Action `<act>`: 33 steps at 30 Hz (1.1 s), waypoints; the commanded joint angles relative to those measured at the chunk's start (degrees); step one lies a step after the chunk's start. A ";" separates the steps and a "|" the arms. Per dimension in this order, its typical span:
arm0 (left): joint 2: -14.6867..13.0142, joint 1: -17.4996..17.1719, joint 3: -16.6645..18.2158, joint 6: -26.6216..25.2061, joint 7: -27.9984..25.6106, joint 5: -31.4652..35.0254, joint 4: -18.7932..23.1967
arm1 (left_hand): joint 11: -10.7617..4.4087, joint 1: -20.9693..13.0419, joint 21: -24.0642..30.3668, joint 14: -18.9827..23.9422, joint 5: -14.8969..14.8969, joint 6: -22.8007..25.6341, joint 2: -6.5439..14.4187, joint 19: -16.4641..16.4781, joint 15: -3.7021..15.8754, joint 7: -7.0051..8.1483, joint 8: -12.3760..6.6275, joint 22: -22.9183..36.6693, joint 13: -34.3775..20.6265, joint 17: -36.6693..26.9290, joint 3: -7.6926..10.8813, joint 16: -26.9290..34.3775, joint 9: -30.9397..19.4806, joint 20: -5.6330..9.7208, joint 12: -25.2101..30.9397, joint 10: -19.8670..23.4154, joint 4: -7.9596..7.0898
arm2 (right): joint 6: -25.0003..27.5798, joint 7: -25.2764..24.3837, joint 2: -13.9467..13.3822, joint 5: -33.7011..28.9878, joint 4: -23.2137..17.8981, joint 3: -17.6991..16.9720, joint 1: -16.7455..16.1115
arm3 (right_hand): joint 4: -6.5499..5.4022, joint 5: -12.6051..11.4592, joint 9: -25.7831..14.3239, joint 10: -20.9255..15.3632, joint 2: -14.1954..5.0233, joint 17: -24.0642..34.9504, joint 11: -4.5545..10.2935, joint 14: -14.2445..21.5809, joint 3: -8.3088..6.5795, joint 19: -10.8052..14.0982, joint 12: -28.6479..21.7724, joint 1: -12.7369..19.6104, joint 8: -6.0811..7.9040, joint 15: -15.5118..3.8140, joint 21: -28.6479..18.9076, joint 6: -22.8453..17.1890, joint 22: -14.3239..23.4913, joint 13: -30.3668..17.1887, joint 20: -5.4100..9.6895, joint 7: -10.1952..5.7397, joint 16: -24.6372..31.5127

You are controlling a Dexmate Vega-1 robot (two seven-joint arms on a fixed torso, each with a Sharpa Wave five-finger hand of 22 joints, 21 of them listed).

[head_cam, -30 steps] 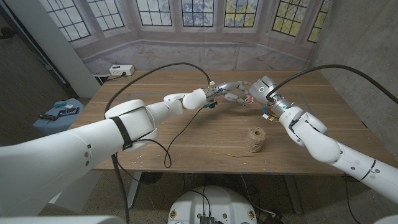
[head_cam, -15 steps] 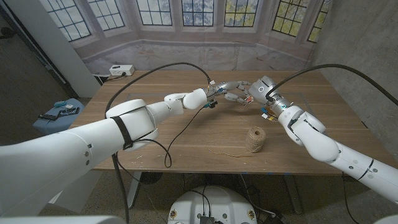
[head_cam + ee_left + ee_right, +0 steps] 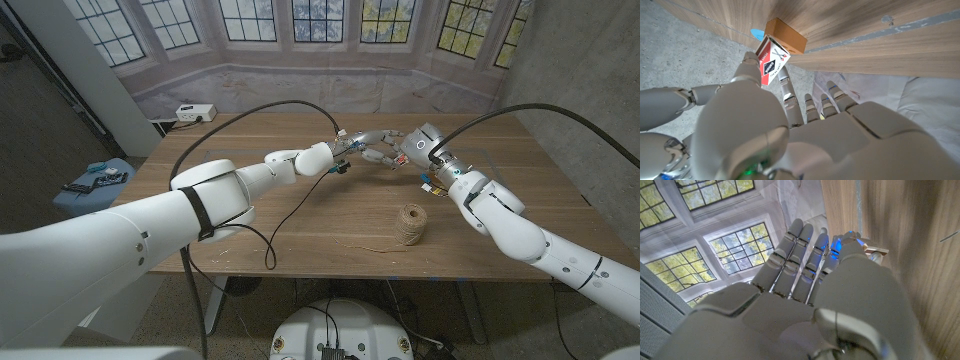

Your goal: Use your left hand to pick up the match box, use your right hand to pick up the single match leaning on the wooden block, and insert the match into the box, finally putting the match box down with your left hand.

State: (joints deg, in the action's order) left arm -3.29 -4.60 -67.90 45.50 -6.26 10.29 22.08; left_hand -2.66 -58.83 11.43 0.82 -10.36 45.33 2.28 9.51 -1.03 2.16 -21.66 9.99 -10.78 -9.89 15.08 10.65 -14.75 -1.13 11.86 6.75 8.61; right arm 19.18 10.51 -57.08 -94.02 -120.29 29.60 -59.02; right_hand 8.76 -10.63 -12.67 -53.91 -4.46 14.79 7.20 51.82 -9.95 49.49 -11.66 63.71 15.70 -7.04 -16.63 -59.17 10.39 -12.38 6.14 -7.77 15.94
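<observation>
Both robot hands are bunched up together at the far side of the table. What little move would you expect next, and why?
Probably the right hand eases its fingertips closer to the match box that the left hand holds up, since the hands nearly meet. I cannot make out the match itself, nor an opening in the box.

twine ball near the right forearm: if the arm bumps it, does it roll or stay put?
The twine ball looks like a short wound spool standing on end on the table, so a light nudge would probably slide or tip it; once on its side it could roll. It seems light, so even a graze may shift it. A loose strand trails on the table and might snag.
</observation>
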 commanded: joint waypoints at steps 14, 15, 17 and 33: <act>0.58 -0.05 0.11 0.78 -0.45 1.16 0.37 | -0.05 -1.42 -0.01 0.55 0.13 0.02 1.52 -0.21 0.01 0.12 -0.31 0.23 -0.34 -0.11 -0.06 -0.22 -0.30 0.00 -0.09 0.11 0.05 | 1.16 -0.87 -1.06 0.94 -0.25 -0.95 -1.24 | -0.22 -0.17 -0.16 0.49 -0.06 0.24 0.00 -0.21 0.28 0.02 -0.04 0.48 -0.30 -5.76 -0.07 0.68 0.18 -0.27 1.59 0.54 0.05; 0.60 -0.04 0.08 0.75 -0.56 1.25 0.38 | -0.04 -1.42 -0.01 0.56 0.13 0.00 1.52 -0.22 0.04 0.11 -0.30 0.23 -0.34 -0.11 -0.06 -0.21 -0.30 -0.03 -0.08 0.12 0.05 | 1.18 -0.90 -1.10 1.06 -0.28 -1.02 -1.31 | -0.20 -0.17 -0.16 0.54 -0.05 0.25 0.04 -0.22 0.29 0.03 -0.03 0.51 -0.39 -5.83 -0.07 0.88 0.18 -0.27 1.57 0.56 0.06; 0.68 -0.03 0.12 0.68 -0.38 1.17 0.34 | -0.03 -1.43 -0.02 0.56 0.13 -0.01 1.53 -0.22 0.05 0.12 -0.29 0.23 -0.34 -0.11 -0.06 -0.21 -0.30 -0.01 -0.09 0.09 0.05 | 1.39 -0.83 -1.12 0.92 -0.30 -1.08 -1.46 | -0.27 -0.14 -0.16 0.57 0.05 0.26 0.02 -0.26 0.40 0.03 -0.03 0.34 -0.42 -5.72 -0.06 0.92 0.18 -0.27 1.54 0.63 0.05; 1.08 -0.03 0.11 -0.06 -0.03 0.88 0.19 | 0.06 -1.55 -0.02 0.61 0.13 -0.17 1.65 -0.28 0.05 0.16 -0.21 0.23 -0.34 -0.11 -0.03 -0.20 -0.29 -0.09 -0.09 0.07 0.06 | 2.21 0.58 -0.68 0.73 -0.67 -1.40 -2.18 | -0.26 -0.16 -0.16 2.59 0.99 0.19 -0.27 -1.30 1.01 -0.33 0.51 -0.08 -1.90 -5.50 0.22 4.18 0.14 -0.28 0.74 0.68 -0.45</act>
State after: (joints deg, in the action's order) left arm -2.48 -4.59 -67.84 46.04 -6.60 11.40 22.40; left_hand -2.66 -58.84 11.43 0.82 -10.36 45.33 2.28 9.51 -1.03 2.16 -21.66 9.99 -10.78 -9.89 15.08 10.65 -14.79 -1.13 11.86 6.75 8.61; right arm 20.86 10.17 -58.07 -93.12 -120.75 28.40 -60.80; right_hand 8.53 -10.62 -12.66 -51.53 -4.24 14.77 7.07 50.88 -9.40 49.49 -11.21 63.48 14.15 -6.73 -16.63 -55.51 10.39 -12.38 6.14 -7.24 15.65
